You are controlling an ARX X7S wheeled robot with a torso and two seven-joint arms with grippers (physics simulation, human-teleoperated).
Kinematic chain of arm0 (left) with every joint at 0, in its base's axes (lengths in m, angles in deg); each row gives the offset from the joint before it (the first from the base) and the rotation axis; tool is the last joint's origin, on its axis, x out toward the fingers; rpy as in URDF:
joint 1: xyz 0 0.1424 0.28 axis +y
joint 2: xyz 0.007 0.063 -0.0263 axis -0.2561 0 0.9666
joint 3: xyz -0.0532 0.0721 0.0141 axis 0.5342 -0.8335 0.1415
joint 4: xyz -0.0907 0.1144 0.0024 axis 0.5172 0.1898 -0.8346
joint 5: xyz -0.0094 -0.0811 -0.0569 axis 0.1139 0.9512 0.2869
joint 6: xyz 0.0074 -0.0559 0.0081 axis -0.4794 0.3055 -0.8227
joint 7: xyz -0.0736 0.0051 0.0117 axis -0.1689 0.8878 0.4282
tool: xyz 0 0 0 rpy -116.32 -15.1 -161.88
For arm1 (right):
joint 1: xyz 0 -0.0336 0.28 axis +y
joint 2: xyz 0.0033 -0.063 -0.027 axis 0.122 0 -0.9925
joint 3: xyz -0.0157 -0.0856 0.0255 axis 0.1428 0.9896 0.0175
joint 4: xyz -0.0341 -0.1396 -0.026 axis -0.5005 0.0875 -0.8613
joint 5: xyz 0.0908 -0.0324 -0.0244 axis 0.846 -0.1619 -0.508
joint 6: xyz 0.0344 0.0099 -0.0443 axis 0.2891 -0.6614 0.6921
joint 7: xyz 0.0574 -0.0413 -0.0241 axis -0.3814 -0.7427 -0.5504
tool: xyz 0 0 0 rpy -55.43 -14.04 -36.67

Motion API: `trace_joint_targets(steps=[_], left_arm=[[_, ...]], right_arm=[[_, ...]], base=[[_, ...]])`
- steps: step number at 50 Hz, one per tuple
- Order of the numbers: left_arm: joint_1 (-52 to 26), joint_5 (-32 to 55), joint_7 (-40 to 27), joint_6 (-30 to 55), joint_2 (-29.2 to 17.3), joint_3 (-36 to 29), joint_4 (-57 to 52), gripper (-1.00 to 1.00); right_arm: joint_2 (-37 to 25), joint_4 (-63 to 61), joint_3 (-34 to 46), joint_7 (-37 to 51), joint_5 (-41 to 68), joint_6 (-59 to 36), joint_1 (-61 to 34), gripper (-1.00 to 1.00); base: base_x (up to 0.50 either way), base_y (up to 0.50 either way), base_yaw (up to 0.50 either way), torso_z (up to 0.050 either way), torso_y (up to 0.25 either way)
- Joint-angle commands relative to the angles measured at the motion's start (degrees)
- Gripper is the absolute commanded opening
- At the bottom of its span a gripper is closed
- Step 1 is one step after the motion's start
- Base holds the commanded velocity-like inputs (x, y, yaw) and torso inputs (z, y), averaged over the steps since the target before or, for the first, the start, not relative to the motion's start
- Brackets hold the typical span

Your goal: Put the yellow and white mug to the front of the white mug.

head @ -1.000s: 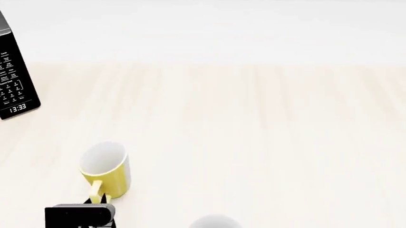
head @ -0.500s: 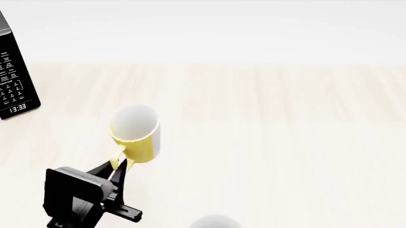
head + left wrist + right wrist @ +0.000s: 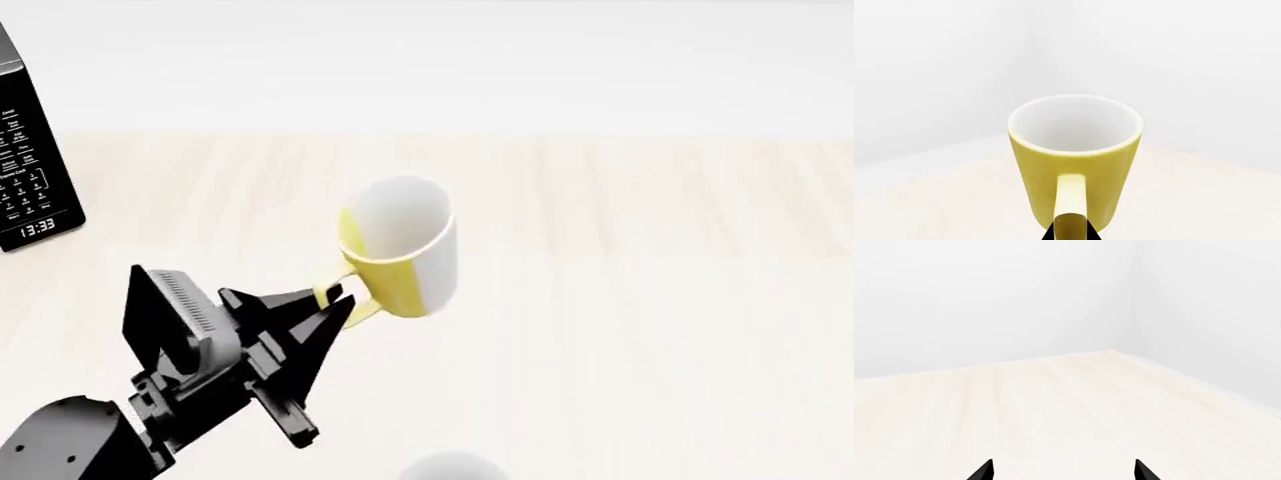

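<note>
Only a pale rounded sliver of the plain white ceramic mug (image 3: 451, 467) pokes up at the bottom edge of the head view; its body and handle are cut off, and neither wrist view shows it. It sits well apart from the left pincer (image 3: 331, 302), below and to the right of the fingertips as the head camera sees them.

The left pincer is clenched on the yellow loop handle of the small cylindrical yellow and white mug (image 3: 398, 258), which is held up off the pale wooden tabletop (image 3: 641, 260), just beyond the fingertips, its open mouth tipped toward the far wall. In the head view the mug's body shows a yellow band and a white band. The left wrist view shows only the yellow side (image 3: 1077, 165), the white inside and the handle running straight down to the dark fingertips (image 3: 1049, 235), most of which are cropped off at the frame edge.

The right pincer (image 3: 1064, 471) appears only in its own wrist view, as two dark tips set wide apart with bare tabletop (image 3: 1054, 410) between them, so it is released and holds nothing. The head view does not show it.

A black microwave oven with a lit clock panel (image 3: 30, 175) is cut by the head view's left edge, well away from the left pincer.
</note>
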Motion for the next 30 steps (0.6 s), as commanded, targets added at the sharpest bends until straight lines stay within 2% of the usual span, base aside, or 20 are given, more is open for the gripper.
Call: trace_joint_targets(steps=[1, 13, 30], left_arm=[[-0.9, 2.0, 3.6, 2.4, -0.7, -1.6, -3.9, -1.00], [0.1, 1.7, 4.1, 3.1, -0.7, -3.5, -7.4, -1.00], [-0.8, 0.7, 3.4, 1.7, 0.2, -4.0, -5.0, -1.00]], right_arm=[[-0.3, -0.2, 0.1, 0.2, 0.2, 0.2, 0.2, 1.00], [-0.6, -0.6, 0.4, 0.4, 0.5, 0.2, 0.4, 1.00], [-0.9, -0.9, 0.7, 0.8, 0.7, 0.2, 0.5, 1.00]], base=[[0.00, 0.00, 0.00, 0.000, 0.000], [0.00, 0.00, 0.00, 0.000, 0.000], [0.00, 0.00, 0.00, 0.000, 0.001]])
